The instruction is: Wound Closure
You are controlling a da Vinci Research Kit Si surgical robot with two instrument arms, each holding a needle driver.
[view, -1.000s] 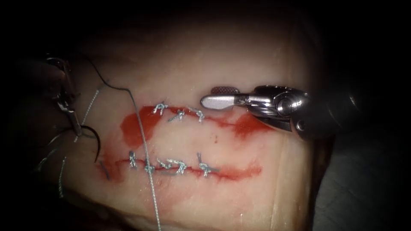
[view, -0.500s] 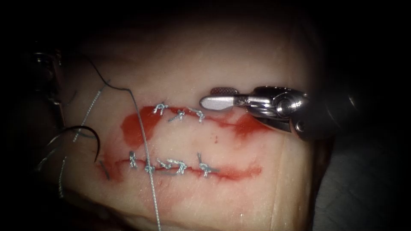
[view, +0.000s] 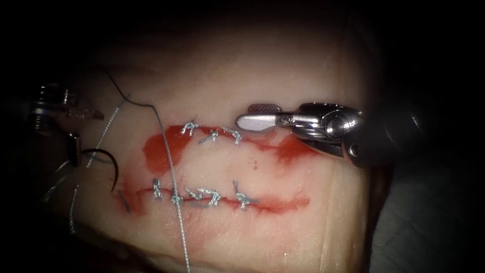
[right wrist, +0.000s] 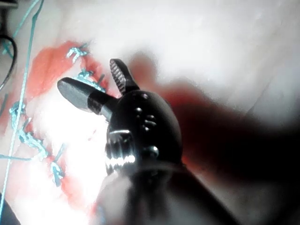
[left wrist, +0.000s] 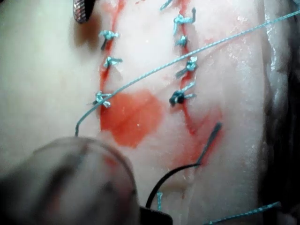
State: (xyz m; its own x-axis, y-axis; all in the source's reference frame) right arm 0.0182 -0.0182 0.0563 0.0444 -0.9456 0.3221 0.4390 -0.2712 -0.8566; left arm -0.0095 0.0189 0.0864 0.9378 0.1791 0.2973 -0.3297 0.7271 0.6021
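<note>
Left claw [view: 76, 151]: looked open, one jaw right beside the needle's tail end, though it was pretty dark over there.
Needle: curved out from my left claw toward the right claw's side, then down, tip resting against the tissue [view: 283, 65] by the left end of the lower cut [view: 273, 203]. Honestly couldn't tell if the tip was in.
Right claw [view: 257, 114]: jaws apart, holding nothing, hanging just beside the right end of the upper row of stitches [view: 212, 134], well apart from the needle.
Thread [view: 172, 172]: one long strand lay between my two claws, crossing the red fluid [view: 159, 151] and both rows of stitches.
</note>
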